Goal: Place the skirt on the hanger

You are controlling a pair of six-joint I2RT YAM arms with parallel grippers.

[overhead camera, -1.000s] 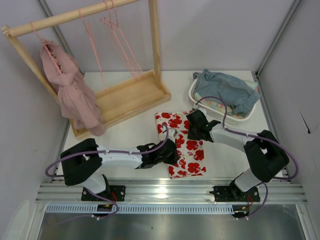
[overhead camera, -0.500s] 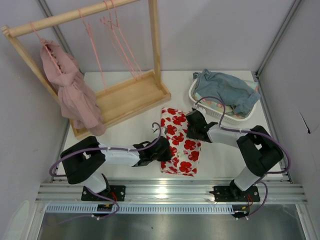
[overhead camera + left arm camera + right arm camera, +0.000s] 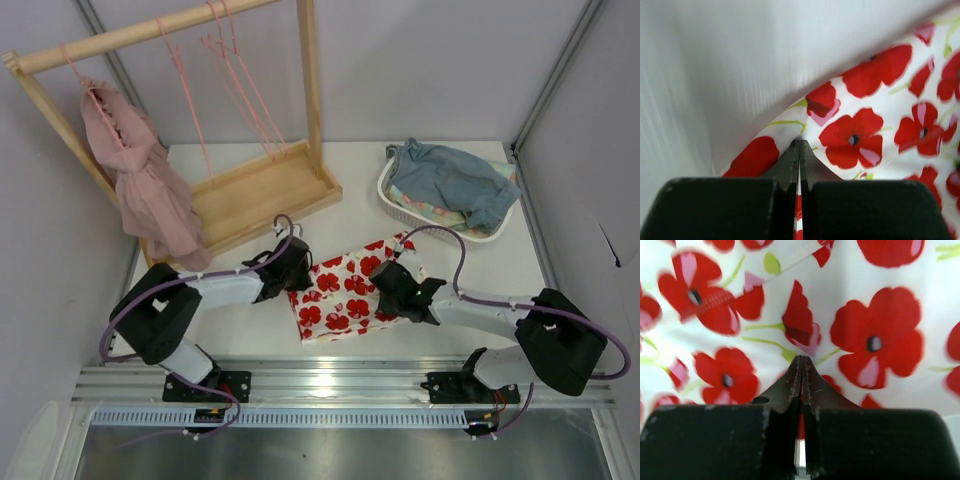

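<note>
The skirt (image 3: 345,292), white with big red flowers, lies stretched across the table near the front, slanting up to the right. My left gripper (image 3: 296,272) is shut on the skirt's left edge; in the left wrist view a strip of printed cloth (image 3: 799,220) shows between the closed jaws of my left gripper (image 3: 799,144). My right gripper (image 3: 385,283) is shut on the skirt's right part, and the right wrist view shows my right gripper (image 3: 802,360) pinching the flowered cloth (image 3: 875,345). Several thin pink hangers (image 3: 232,60) dangle from the rack's top bar at the back left.
The light wooden rack (image 3: 262,190) with its tray base stands at the back left; a dusty-pink ruffled garment (image 3: 145,185) hangs on its left end. A white basket (image 3: 395,200) holding a blue-grey cloth (image 3: 455,180) sits at the back right.
Both grippers have turned the skirt from lying lengthwise toward me to lying crosswise. The left gripper moved left and back, the right gripper moved nearer the front edge.
</note>
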